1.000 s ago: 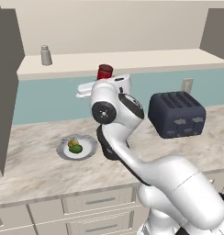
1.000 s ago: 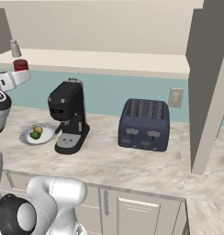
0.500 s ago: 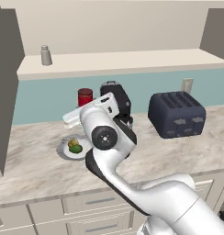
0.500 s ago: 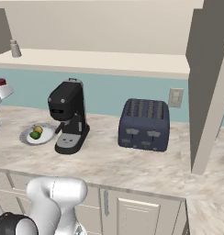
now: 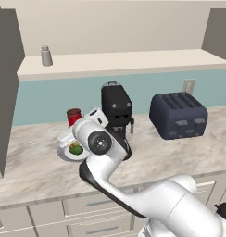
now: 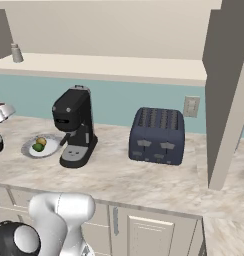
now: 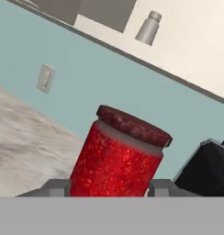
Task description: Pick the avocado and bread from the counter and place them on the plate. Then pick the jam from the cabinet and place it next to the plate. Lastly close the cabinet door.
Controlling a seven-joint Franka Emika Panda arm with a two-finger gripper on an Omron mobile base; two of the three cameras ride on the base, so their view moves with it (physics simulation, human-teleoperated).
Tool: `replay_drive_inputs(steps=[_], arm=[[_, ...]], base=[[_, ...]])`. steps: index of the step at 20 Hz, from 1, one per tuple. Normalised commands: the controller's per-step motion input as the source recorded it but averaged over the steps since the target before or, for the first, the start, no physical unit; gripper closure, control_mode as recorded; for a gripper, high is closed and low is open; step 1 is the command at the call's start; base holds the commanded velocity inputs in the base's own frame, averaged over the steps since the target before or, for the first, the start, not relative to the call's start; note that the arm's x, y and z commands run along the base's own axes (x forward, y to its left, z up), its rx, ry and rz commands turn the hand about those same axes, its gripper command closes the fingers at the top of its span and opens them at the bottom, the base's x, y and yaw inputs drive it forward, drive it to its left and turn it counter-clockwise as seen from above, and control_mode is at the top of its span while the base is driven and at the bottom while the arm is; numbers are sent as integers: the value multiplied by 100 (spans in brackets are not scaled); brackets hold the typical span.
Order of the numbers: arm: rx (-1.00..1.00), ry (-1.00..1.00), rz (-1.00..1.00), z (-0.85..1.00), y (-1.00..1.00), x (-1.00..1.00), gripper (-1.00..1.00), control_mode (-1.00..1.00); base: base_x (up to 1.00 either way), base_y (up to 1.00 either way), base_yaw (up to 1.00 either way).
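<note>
jam [image 7: 119,158] lowered beside plate [image 5: 65,152] | red, dark-lidded | pincer [image 7: 109,187] grasping it

The arm [image 5: 103,148] hides part of the plate [image 5: 65,152].

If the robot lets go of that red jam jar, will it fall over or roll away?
Probably not. The jam is a squat cylinder, so on its flat bottom it should stand steady. Knocked on its side, its round wall would likely roll. It looks stiff, like glass, and maybe slippery between the fingers.
</note>
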Motion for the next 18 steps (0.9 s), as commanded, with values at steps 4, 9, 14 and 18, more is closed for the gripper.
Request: replay_drive_inputs(steps=[4, 9, 14, 18], arm=[[0, 17, 3, -41, 39, 48, 100, -100], [0, 18, 1, -33, 59, 52, 100, -100], [0, 4, 4, -47, 43, 5, 100, -100], [0, 0, 5, -62, 31, -6, 100, -100]], base=[[0, 0, 0], [0, 0, 0], [0, 0, 0], [0, 0, 0]])
